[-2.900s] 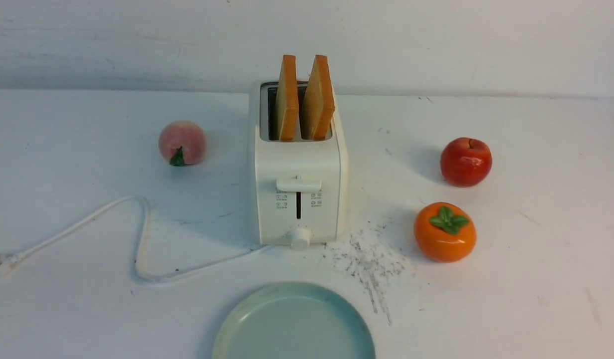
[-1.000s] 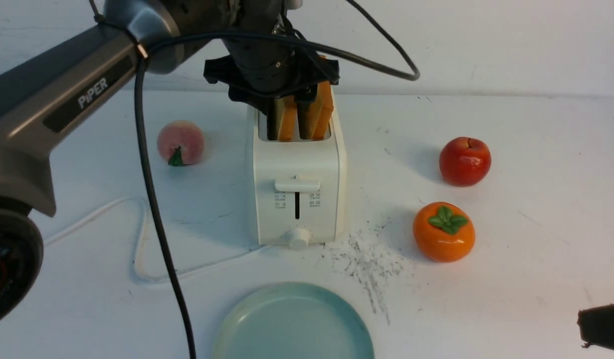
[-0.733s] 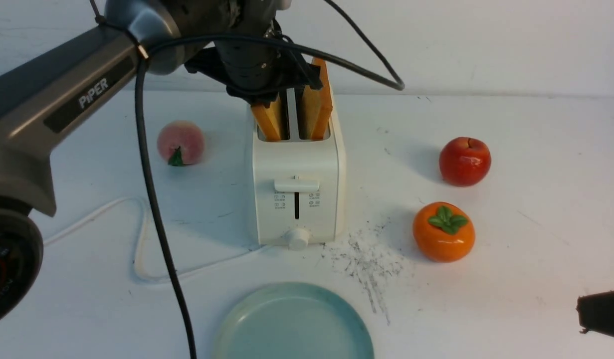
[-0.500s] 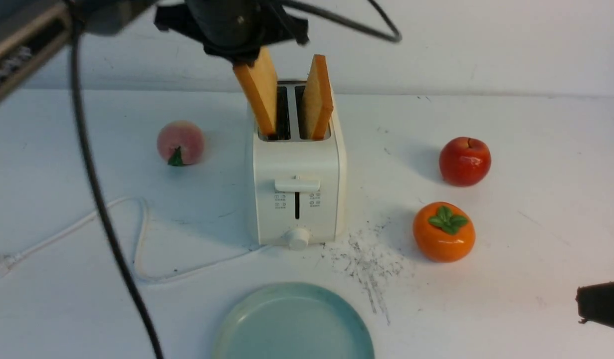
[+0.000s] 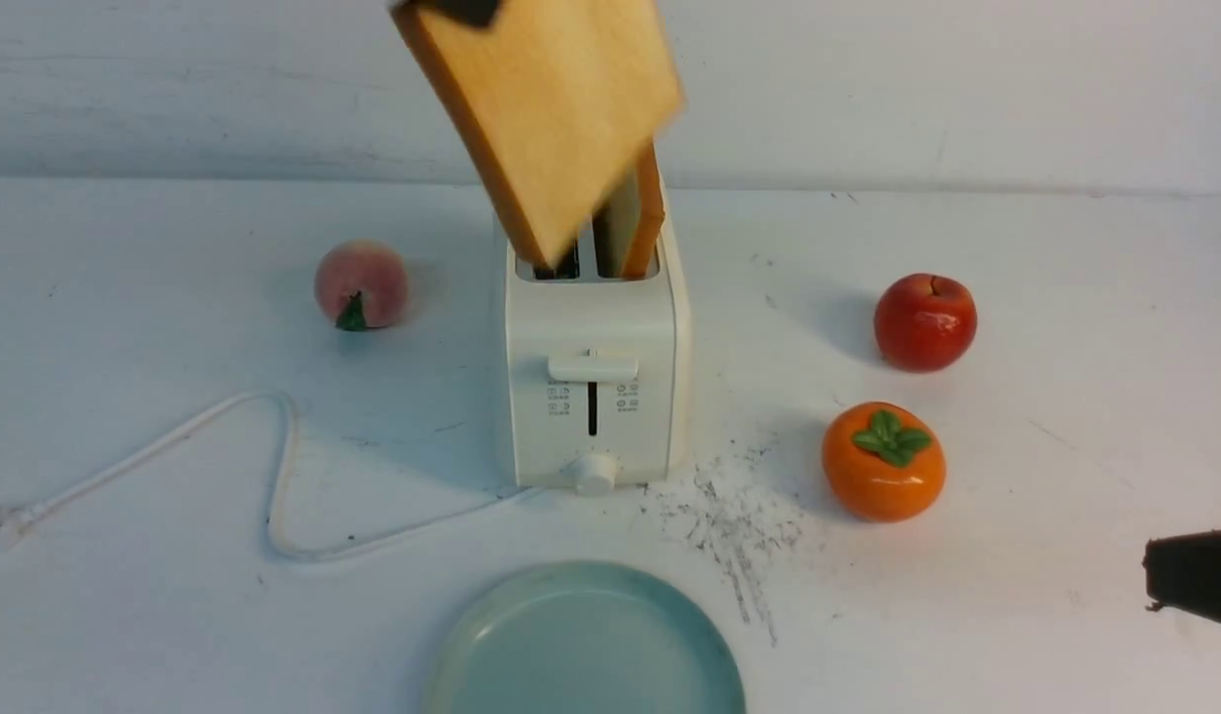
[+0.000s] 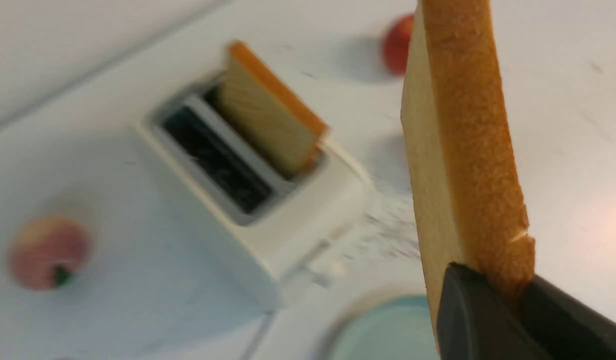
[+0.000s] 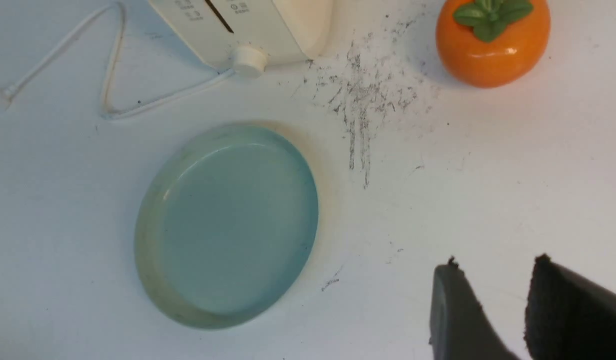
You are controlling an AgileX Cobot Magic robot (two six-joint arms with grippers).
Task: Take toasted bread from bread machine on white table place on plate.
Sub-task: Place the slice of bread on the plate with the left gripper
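Note:
My left gripper (image 6: 508, 295) is shut on one slice of toasted bread (image 5: 550, 109), also seen edge-on in the left wrist view (image 6: 463, 150). It holds the slice tilted in the air above the bread machine (image 5: 595, 377). Only a dark fingertip (image 5: 461, 10) shows at the top edge of the front view. The second slice (image 5: 638, 223) stands in the right slot; the left slot is empty. The blue-green plate (image 5: 585, 645) lies on the white table (image 5: 124, 595) in front of the toaster. My right gripper (image 7: 493, 272) is open and empty, low at the table's right front.
A peach (image 5: 361, 285) lies left of the toaster. A red apple (image 5: 925, 321) and an orange persimmon (image 5: 884, 460) lie to its right. The white power cord (image 5: 273, 476) loops at front left. Dark scratch marks (image 5: 734, 516) lie between toaster and persimmon.
My left arm came down on the left slice, closed on it and lifted it out of the slot, tilting it. The arm has risen almost out of the front view. The right gripper moved in from the right.

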